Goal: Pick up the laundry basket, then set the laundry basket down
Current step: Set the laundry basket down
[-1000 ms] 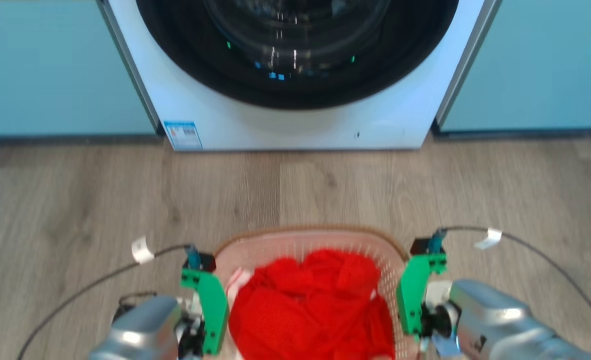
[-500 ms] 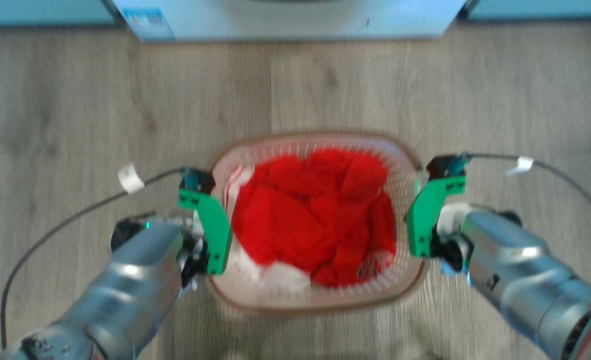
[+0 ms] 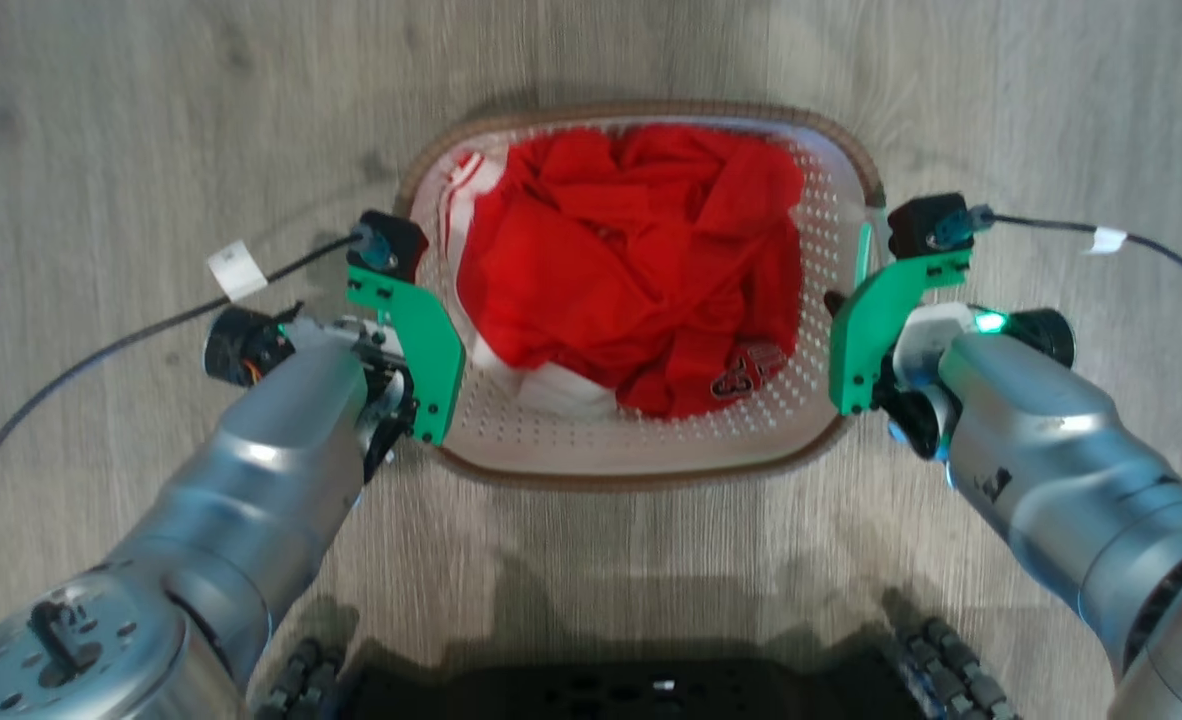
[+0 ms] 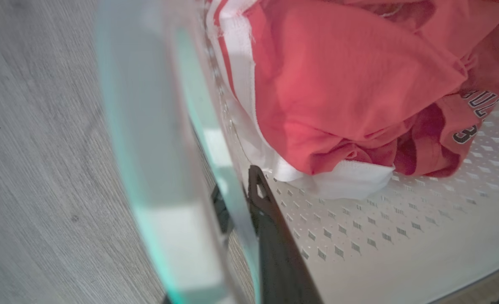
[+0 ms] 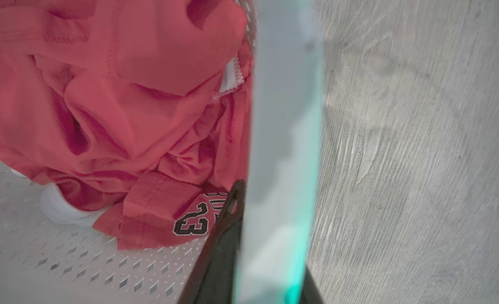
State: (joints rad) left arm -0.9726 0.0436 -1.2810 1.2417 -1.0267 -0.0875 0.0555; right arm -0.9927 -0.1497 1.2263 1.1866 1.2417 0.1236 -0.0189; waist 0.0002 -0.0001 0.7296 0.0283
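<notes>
**Head view.** The laundry basket (image 3: 651,445) is white perforated plastic, rounded-rectangular, with a brown woven-look rim. It sits square in front of me over the grey wood-look floor (image 3: 151,120). Its long axis runs side to side, one short end at each pincer. My left gripper (image 3: 421,340) is at the left end and my right gripper (image 3: 856,340) at the right end. Neither arm is nearer than the other. A crumpled red jersey with white trim (image 3: 631,260) fills most of the basket. The green brackets hide all but one of my fingertips here. I cannot tell whether the base is clear of the floor.

**Left wrist view.** This shows the grip itself. One dark finger (image 4: 275,245) lies inside the wall and a sliver of the other lies outside. The pale side handle (image 4: 165,169) is pinched between them, so this pincer is clamped on the basket.

**Right wrist view.** It mirrors the left. A dark finger (image 5: 222,253) is inside, beside the jersey's "23", and the pale handle band (image 5: 283,126) is squeezed against it. This pincer is clamped too.

**Judgement.** Any lift or lowering depends on both ends moving level along that side-to-side axis.
</notes>
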